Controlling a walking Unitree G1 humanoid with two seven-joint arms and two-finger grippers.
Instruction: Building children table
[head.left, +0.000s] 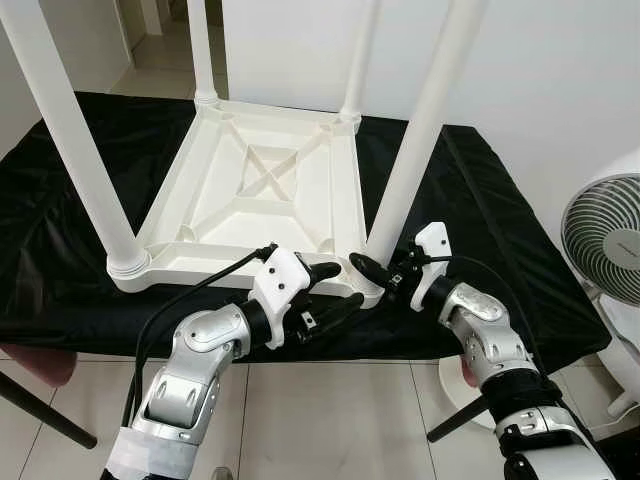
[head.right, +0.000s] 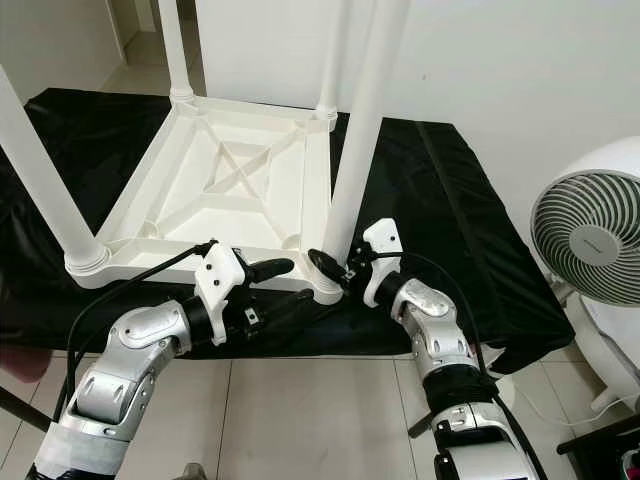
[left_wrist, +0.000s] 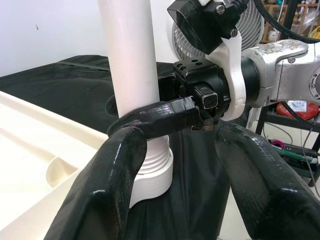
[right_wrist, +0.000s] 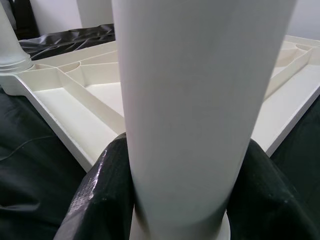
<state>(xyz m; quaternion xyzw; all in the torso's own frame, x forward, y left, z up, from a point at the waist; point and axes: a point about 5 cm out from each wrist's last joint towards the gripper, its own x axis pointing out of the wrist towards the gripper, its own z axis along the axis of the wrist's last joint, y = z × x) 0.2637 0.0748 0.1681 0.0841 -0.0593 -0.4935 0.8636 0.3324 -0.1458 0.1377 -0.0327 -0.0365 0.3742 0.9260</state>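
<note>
Right claw clamped round the near table leg, left claw open beside it.

The white children's table (head.left: 255, 190) lies upside down on the black-draped counter (head.left: 480, 200), legs up. The right claw (right_wrist: 175, 200) has its two fingers closed on either side of the near right leg (head.left: 425, 120), low by the threaded collar; its wrist view shows that pinch close up. The left claw (head.left: 335, 290), just beside it at the same corner, has its fingers spread and grips nothing. A white fan (head.left: 605, 235) stands beyond the right arm.
</note>
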